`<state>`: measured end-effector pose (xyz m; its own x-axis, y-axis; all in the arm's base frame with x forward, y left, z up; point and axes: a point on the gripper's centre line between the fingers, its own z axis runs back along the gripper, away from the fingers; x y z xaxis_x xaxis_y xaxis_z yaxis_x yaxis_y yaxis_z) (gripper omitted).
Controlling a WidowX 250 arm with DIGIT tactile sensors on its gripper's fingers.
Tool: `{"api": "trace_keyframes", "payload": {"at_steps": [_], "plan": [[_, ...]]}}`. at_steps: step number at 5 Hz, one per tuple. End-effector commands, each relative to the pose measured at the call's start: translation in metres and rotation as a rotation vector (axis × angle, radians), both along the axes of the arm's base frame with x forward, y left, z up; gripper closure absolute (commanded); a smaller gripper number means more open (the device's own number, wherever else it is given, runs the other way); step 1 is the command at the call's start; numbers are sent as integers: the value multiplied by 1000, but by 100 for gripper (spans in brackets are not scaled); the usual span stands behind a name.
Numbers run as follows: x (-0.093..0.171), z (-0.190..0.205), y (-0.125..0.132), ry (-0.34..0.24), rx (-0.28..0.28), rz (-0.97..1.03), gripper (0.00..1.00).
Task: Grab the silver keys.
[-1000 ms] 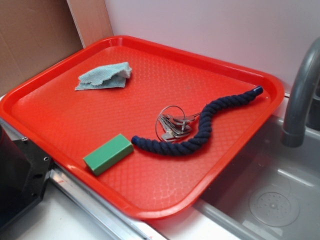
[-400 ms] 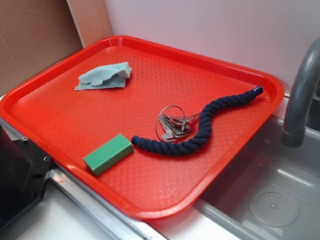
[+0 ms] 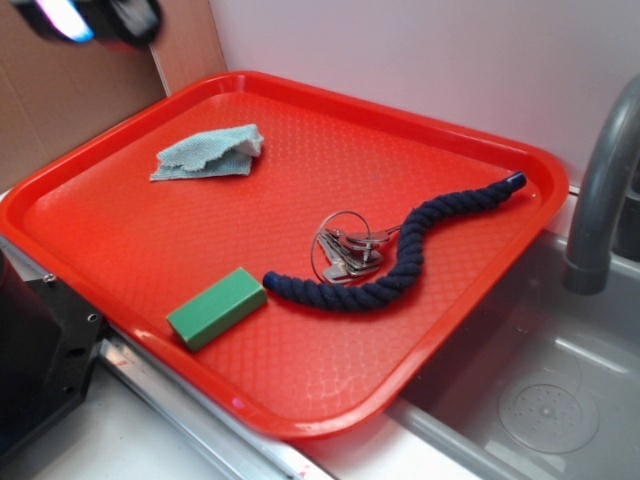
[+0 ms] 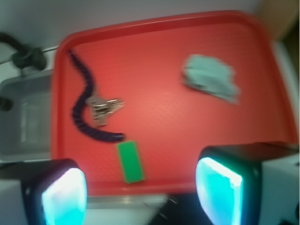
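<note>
The keys (image 3: 347, 251) lie mid-tray (image 3: 300, 90), touching the rope (image 3: 400, 262), with bare tray toward the cloth (image 3: 207, 152). Only the wrist view shows the gripper (image 4: 140, 187) spread wide, high above.

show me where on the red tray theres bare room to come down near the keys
Widest bare patch: mid-tray, between the light blue cloth and the silver keys. The red tray is also bare along its near edge beyond the green block. Crowded: the dark blue rope curls round the keys' right and near sides.
</note>
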<state>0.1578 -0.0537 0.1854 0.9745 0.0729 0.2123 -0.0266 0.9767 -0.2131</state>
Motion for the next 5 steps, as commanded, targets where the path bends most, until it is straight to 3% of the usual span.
{"api": "trace_keyframes", "payload": {"at_steps": [1,2,3,5], "plan": [[35,-54,-56,10,-60,-167,0],[40,-83,-79,67,-86,-240,0],[46,-108,-83,132,-67,-258,0],[59,-141,-84,188,-15,-304,0]]}}
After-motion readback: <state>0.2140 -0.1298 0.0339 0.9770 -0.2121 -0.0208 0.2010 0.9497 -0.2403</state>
